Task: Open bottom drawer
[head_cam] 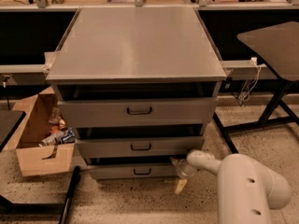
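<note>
The grey cabinet (135,45) has three drawers. The bottom drawer (112,172) has the slimmest front, with a small dark loop handle (141,171) at its centre, and stands slightly out. My gripper (177,174) is at the right end of that drawer front, to the right of the handle and apart from it. It is open and empty, with one finger pointing up-left and the other down toward the floor. The white arm (243,185) reaches in from the lower right.
The middle drawer (140,146) and the tall top drawer (138,111) sit above, both slightly out. A cardboard box (39,139) with clutter stands on the floor at left. A dark table leg (70,195) is at lower left. A black table (273,41) stands at right.
</note>
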Available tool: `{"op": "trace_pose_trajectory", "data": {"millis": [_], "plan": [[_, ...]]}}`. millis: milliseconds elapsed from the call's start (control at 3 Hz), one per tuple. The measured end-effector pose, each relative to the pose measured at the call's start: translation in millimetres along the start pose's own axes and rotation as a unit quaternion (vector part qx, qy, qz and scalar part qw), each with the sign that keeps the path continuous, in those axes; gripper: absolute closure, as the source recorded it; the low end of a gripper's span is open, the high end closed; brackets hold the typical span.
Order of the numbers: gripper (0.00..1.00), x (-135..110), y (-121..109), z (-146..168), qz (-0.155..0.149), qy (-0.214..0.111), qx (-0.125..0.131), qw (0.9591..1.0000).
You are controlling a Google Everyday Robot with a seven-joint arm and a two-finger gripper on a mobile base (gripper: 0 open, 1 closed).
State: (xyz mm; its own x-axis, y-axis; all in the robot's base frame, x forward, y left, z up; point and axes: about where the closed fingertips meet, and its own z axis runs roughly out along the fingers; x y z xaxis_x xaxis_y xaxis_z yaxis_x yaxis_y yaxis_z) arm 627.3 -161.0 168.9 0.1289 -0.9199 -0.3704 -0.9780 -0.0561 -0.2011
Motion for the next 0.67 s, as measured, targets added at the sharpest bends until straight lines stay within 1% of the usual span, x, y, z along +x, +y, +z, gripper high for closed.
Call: {"op": "trace_pose_trajectory", "data": {"millis": [333, 667], "plan": [[0.18, 1.3, -9.7, 18.1, 0.004, -0.005, -0.004, 1.0000], [0.41, 0.0, -11.1, 15.9, 0.004, -0.006, -0.004, 1.0000]]}}
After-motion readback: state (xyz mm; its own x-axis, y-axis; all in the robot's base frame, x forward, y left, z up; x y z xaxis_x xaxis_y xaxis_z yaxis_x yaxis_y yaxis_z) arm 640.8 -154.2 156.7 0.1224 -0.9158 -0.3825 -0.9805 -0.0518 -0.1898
